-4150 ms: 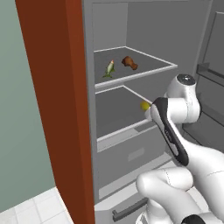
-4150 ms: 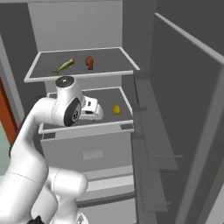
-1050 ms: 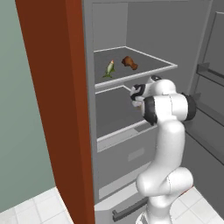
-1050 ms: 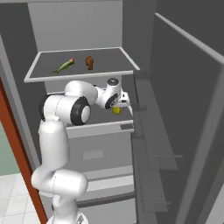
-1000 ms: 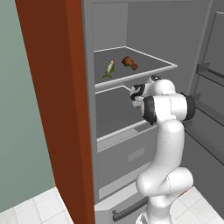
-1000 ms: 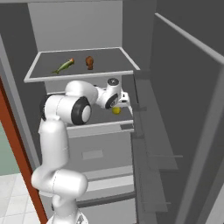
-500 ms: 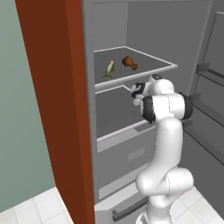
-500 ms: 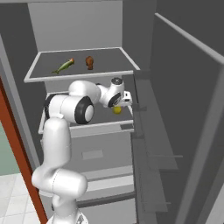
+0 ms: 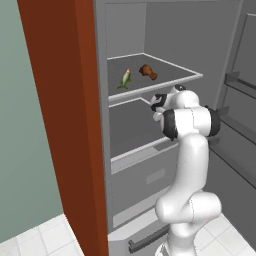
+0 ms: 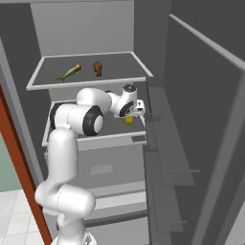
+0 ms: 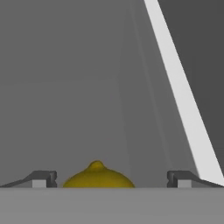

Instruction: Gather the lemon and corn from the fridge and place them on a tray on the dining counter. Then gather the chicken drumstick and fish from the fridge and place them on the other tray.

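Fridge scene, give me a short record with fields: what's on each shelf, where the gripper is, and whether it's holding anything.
upper shelf: fish and chicken drumstick, lying apart
lower shelf: lemon
gripper: open, reached into the lower shelf
lemon vs fingers: lemon sits between the two spread fingers, with gaps on both sides
held: nothing gripped yet
fridge door: open

Pincer (image 11: 109, 178) spread wide; lemon (image 11: 98, 176) between tips, clear gaps each side.
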Controlling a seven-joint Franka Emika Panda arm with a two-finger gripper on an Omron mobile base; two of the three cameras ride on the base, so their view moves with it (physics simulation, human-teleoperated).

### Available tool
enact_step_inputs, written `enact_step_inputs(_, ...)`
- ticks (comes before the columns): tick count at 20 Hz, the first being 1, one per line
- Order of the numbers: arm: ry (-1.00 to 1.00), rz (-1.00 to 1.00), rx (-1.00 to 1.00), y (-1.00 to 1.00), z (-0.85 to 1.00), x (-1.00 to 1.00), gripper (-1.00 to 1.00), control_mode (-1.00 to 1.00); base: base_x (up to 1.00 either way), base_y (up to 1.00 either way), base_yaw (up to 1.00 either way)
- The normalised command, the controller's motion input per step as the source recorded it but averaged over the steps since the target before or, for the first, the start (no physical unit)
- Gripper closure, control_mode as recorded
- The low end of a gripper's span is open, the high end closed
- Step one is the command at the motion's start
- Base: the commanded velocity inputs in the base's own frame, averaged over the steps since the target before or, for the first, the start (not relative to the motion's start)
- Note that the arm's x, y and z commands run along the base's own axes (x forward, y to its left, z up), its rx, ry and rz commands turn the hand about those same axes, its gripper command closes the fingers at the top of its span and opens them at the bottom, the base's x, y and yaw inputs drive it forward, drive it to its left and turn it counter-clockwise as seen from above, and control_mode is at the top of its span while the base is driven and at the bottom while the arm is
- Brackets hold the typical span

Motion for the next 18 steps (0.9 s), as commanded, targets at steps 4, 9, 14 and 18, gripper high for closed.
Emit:
enact_step_inputs(4,0.03,0.0,0.0,0.0,-0.2,-0.16,-1.0,-1.0,0.0,0.0,0.0)
enact_step_inputs(9,0.03,0.0,0.0,0.0,-0.19,-0.18,-1.0,-1.0,0.0,0.0,0.0)
enact_step_inputs(14,0.03,0.0,0.0,0.0,-0.22,-0.2,-1.0,-1.0,0.0,0.0,0.0)
enact_step_inputs(18,0.04,0.0,0.0,0.0,-0.25,-0.1,-1.0,-1.0,0.0,0.0,0.0)
